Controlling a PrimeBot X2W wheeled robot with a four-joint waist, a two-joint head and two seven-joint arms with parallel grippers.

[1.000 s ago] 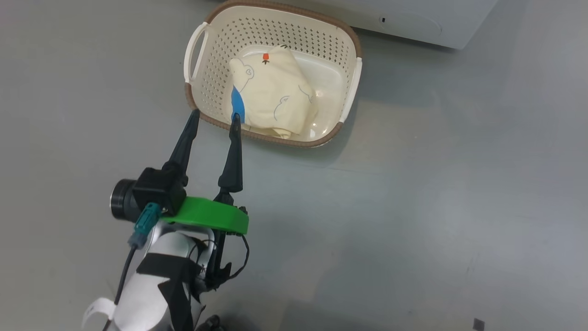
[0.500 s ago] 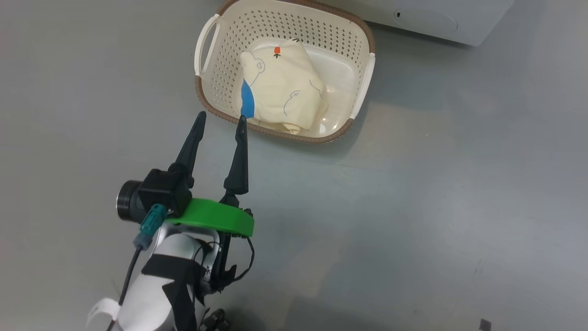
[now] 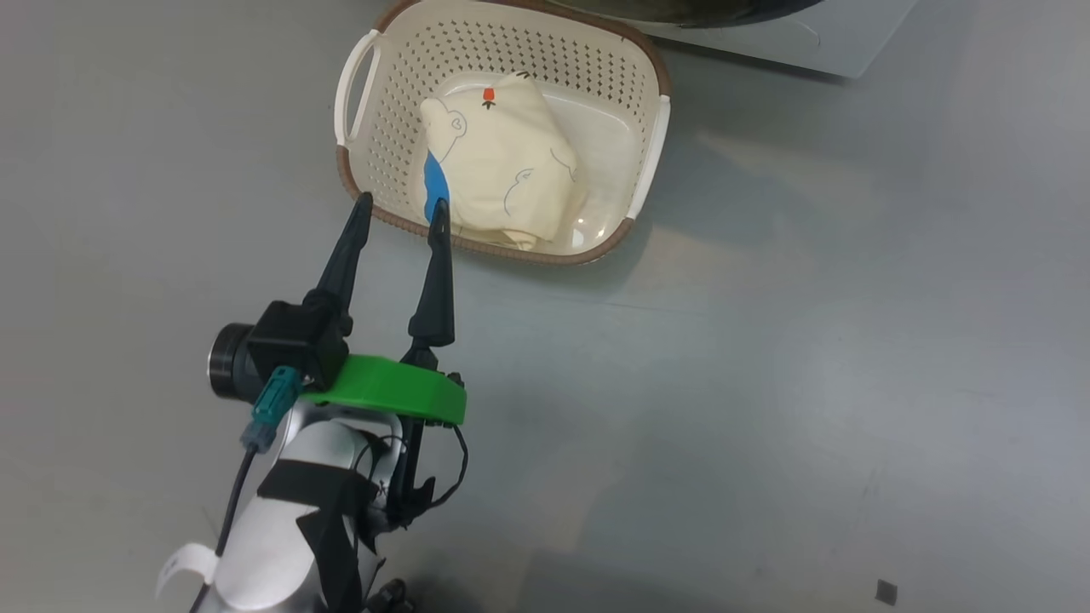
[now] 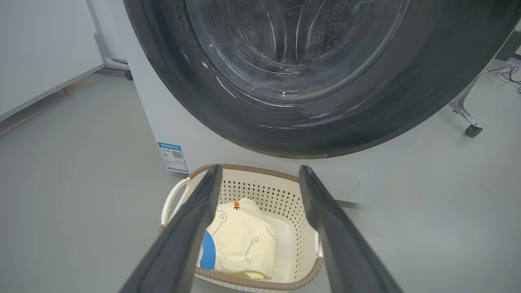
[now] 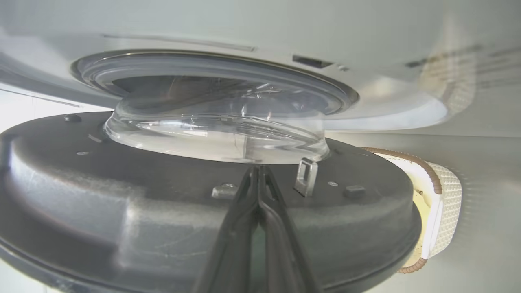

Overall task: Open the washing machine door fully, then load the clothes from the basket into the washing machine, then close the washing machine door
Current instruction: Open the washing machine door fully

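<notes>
Evidently the clothes (image 3: 498,170) lay straight beyond the left end effector (image 3: 402,202), spread wide and empty, at the basket (image 3: 511,51) rim.

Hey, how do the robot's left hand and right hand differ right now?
The left hand is open, fingers spread; the right hand is shut, fingers pressed together. The left hand points at the basket; the right hand points at the dark inner side of the washing machine door. Both have long dark fingers and hold nothing.
</notes>
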